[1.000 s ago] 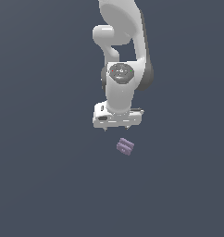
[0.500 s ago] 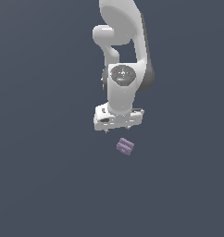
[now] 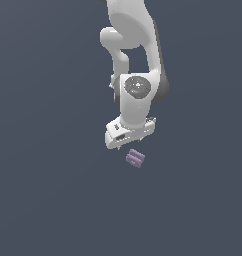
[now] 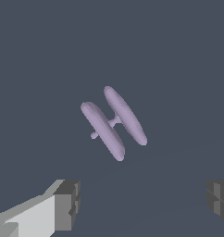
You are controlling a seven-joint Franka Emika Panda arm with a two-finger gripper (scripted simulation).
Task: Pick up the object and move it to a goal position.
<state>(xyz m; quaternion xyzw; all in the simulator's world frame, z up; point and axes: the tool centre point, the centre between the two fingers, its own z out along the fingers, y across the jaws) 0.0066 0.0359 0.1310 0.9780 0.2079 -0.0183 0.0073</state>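
Jaws apart, nothing between, tips visible at lower wrist-view edge; purple object (image 4: 113, 122) lies free below.

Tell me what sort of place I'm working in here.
Most likely a bare simulated test scene, not a real room. A flat, featureless dark grey-blue ground fills both views, with no furniture or walls. Only the smooth white robot arm with its gripper and a tiny pale purple two-lobed piece appear.
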